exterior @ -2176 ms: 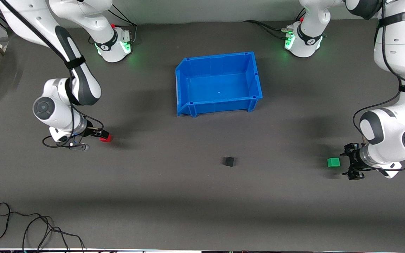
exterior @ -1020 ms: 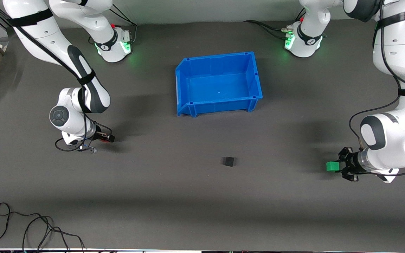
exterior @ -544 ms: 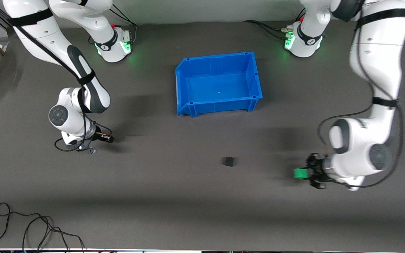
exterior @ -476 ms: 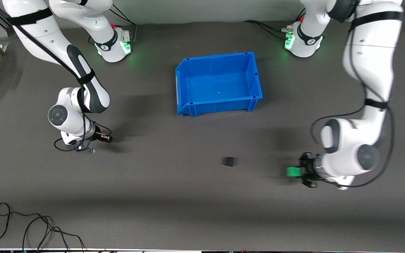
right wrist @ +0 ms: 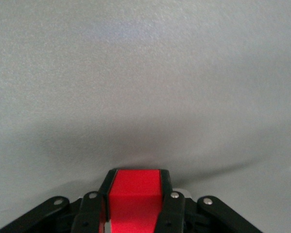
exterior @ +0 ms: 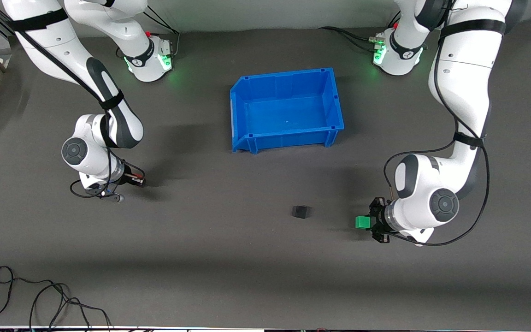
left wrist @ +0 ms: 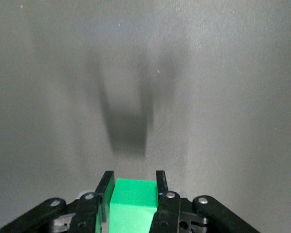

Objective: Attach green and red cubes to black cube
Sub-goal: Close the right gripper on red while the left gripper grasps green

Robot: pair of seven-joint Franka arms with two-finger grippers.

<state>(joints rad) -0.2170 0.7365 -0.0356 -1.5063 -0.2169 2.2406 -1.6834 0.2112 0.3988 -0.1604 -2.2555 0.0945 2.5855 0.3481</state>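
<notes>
I have the grey table [exterior: 265,258] under both arms, and the biggest thing on it is the blue bin [exterior: 286,137], sitting mid-table close to the robots' bases, with nothing in it that I can see.

My left arm reaches down at its own end of the table. Its left pincer [exterior: 370,222] is clamped on the green cube [exterior: 362,222]; in the left wrist view the two fingers [left wrist: 105,187] press flat against either side of the green cube [left wrist: 132,201], with the pincer's shadow cast on the mat. The pincer is held low over the table, and the cube sticks out toward the middle of the table.

My right arm is bent down at the right arm's end of the table. Its right pincer [exterior: 139,181] sits low against the table and is clamped on the red cube [right wrist: 135,193]; the right wrist view shows the red block squeezed between the two black fingers [right wrist: 169,194]. From the front I catch only a sliver of red between them.

The black cube [exterior: 299,211] rests alone on the table between the two pincers, nearer the front camera than the bin, well apart from the right pincer and closer to the green cube, touching neither.

A loose black cable [exterior: 39,295] lies coiled near the table's front edge at the right arm's end.
</notes>
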